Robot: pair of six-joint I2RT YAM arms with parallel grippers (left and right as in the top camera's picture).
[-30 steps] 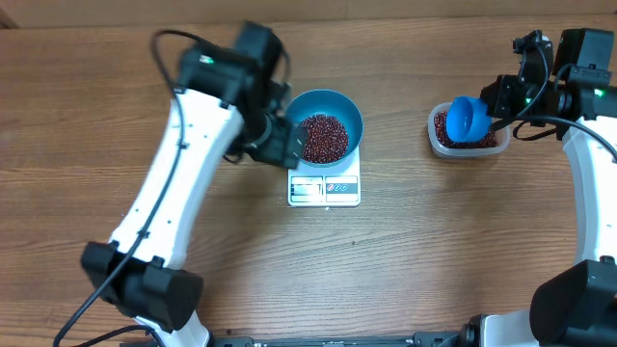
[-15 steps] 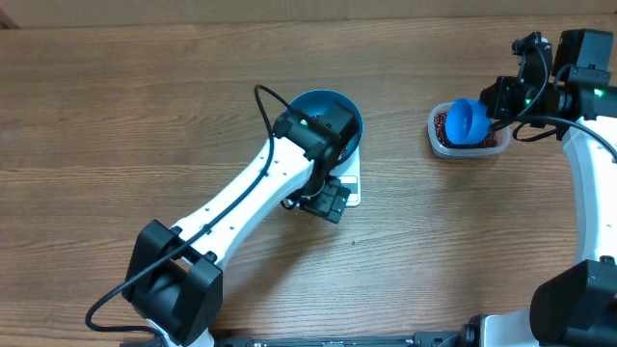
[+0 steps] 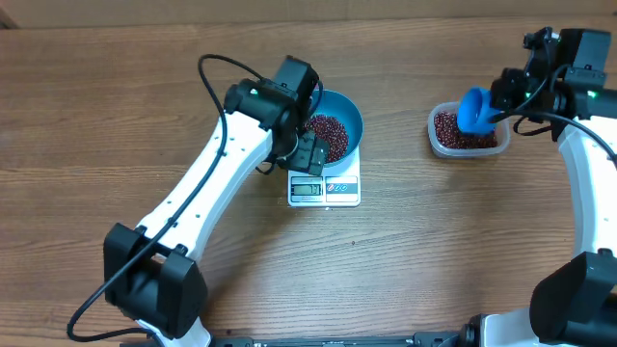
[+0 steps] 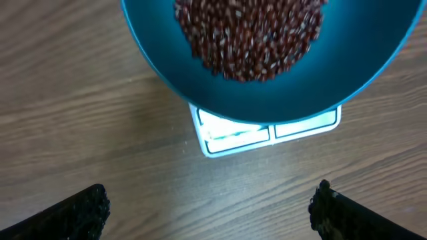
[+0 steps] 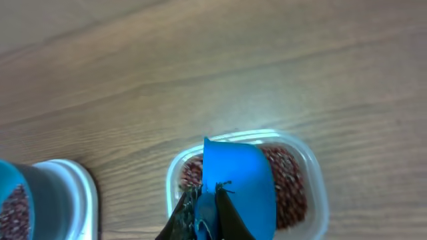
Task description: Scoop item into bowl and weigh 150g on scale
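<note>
Count it up: two arms, one bowl (image 3: 339, 104), one scale (image 3: 325, 189), one clear plastic tub (image 3: 468, 142), one blue scoop (image 3: 472, 109), and two heaps of beans. One heap (image 3: 329, 137) lies in the bowl, the other (image 3: 451, 128) in the tub.

The left jaws stand wide open and hold nothing. The wrist view shows a dark fingertip (image 4: 77, 212) low in each corner, well apart, with bare wooden worktop (image 4: 80, 100) between them. Just ahead of those jaws sits the deep blue bowl (image 4: 267, 100) on the white scale (image 4: 267, 131), beans (image 4: 250, 33) piled inside. The scale's display strip pokes out under the rim toward the jaws; the reading is too small to make out.

Over on the right, the jaws are clamped tight on the handle of the scoop (image 5: 240, 180), which hangs tilted right over the tub (image 5: 312, 170), just below the jaws.

Only the overhead shows both arms at once and how far the tub stands from the scale. Only the right wrist view shows the grip on the scoop's handle up close, with the bowl (image 5: 8, 177) at its left edge.
</note>
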